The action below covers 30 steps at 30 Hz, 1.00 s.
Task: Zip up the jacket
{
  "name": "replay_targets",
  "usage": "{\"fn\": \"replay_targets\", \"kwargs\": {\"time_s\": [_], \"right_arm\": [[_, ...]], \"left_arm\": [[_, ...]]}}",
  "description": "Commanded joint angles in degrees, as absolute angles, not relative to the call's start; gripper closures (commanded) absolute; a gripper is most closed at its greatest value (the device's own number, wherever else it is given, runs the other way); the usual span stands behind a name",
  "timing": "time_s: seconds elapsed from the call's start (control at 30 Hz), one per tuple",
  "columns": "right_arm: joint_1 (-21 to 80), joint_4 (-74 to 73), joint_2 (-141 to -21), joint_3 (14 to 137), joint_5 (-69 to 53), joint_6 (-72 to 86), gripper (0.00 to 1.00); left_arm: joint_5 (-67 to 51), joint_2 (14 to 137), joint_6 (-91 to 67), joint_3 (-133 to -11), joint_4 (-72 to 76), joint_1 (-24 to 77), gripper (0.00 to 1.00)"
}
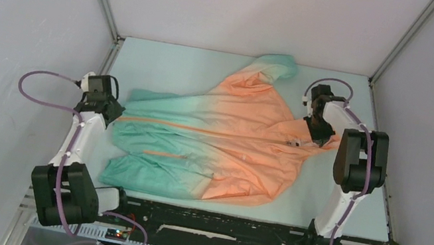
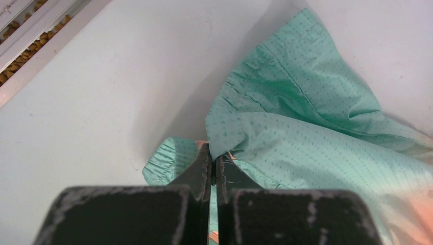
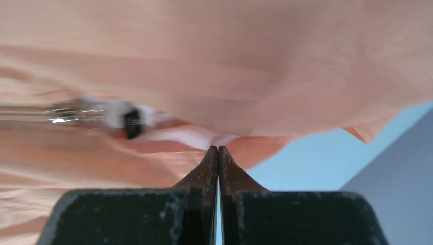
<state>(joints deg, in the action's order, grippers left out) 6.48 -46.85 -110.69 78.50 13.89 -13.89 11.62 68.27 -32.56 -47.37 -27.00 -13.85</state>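
Jacket: mostly flat on the table, in the middle, btwn the 2 arms. Green hem end to the left, orange top end to the right. One sleeve out toward the far side, one toward the near side.

Left gripper: raised off the table at the hem, right at the bottom end of the zip. Jaws squeezed tight together on the green cloth edge, w/ a tiny bit of orange trim peeking out at the tips. Looks like holding the bottom so the jacket can't slide.

Right gripper: at the top end, near the collar. Jaws pressed tight too, tips on a thin edge of orange cloth, probably pinching it. Zip pull: white and black, blurry, just beside those tips but not in them.

How far along, as a guess: almost done, maybe all done. From above, one straight orange line from the hem to the zip pull up by the collar, both front halves meeting along it, no gap showing. So most of the zip looks shut.

What's left: can't tell if a last short bit of zip sits past the pull, too blurry and partly hidden by the right arm. If yes, one more little tug. If no, just let go w/ both.
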Motion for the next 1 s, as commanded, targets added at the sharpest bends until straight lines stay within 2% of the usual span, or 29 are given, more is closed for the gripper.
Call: {"fn": "replay_targets", "kwargs": {"time_s": [0.0, 0.07, 0.17, 0.2, 0.23, 0.3, 0.33, 0.43, 0.53, 0.63, 0.73, 0.87, 0.97], "right_arm": [[7.05, -45.4, -106.79, 78.29, 18.56, -9.59, 0.93], [9.78, -45.22, -105.05, 78.25, 22.05, -5.02, 0.71], [14.12, -45.96, -99.24, 78.04, 26.74, 2.78, 0.47], [15.66, -45.88, -96.45, 77.64, 26.25, 4.45, 0.41], [17.28, -45.53, -93.5, 77.22, 24.39, 5.94, 0.35], [20.57, -44.83, -87.07, 76.27, 20.83, 9.73, 0.22], [22.4, -44.44, -83.9, 76.06, 18.94, 10.66, 0.15], [27.5, -43.51, -75.04, 76.66, 15.81, 11.08, 0.02], [29.8, -44.96, -65.46, 78.29, 11.0, 10.91, 0.0], [29.73, -44.02, -55.43, 78.3, 9.18, 12.3, 0.0], [29.79, -43.01, -46.68, 79.28, 12.31, 13.09, 0.0], [29.94, -44.25, -41.23, 84.77, 16.38, 11.2, 0.0], [29.9, -44.95, -39.12, 90.49, 18.22, 8.68, 0.0]], "left_arm": [[13.66, 68.16, -32.6, -50.73, -23.99, -14.41, 1.0], [13.51, 68.72, -32.48, -51.51, -25.2, -14.4, 0.99], [13.6, 69.35, -32.09, -53.39, -28.0, -14.41, 0.79], [14.49, 68.79, -32.42, -53.74, -28.81, -14.41, 0.7], [15.36, 67.94, -32.57, -53.77, -29.17, -14.4, 0.56], [17.17, 65.71, -32.82, -54.12, -30.48, -14.33, 0.2], [18.11, 64.57, -32.41, -54.73, -31.53, -14.14, 0.09], [22.0, 61.07, -30.33, -57.05, -35.25, -12.54, 0.01], [22.07, 55.79, -27.88, -59.09, -37.07, -10.65, 0.0], [7.78, 48.83, -23.48, -59.49, -33.35, -7.45, 0.12], [-9.13, 44.26, -21.97, -60.98, -25.36, -2.16, 0.1], [-19.0, 43.5, -21.88, -68.65, -22.6, 4.53, 0.08], [-23.64, 41.83, -21.56, -73.45, -18.86, 8.41, 0.02]]}}
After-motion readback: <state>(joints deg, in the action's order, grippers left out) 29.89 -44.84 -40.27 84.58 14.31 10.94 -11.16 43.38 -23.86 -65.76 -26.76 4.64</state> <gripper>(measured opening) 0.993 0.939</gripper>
